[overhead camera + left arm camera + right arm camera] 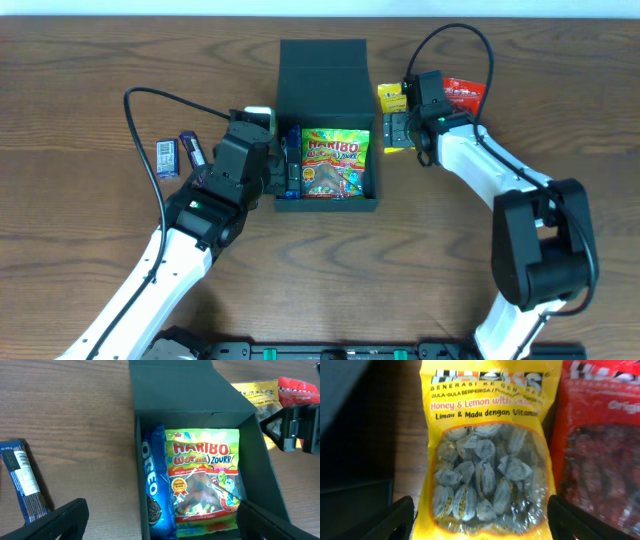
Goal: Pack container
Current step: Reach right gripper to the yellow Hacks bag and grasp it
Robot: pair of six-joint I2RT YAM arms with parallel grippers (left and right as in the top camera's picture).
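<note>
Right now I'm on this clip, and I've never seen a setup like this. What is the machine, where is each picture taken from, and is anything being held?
Two robot arms work at a wooden table, and each arm ends in a two-finger gripper. One picture looks straight down from above. The other two come from a camera on each wrist, so the dark shapes at their bottom corners are that arm's own fingers.

The dark green container stands open with a Haribo packet and an Oreo packet inside. The left gripper hangs open above it, holding nothing. The right gripper is open with a finger on each side of a yellow sweet packet, not closed on it. A red packet lies beside that one. A blue snack bar lies left of the container.
</note>
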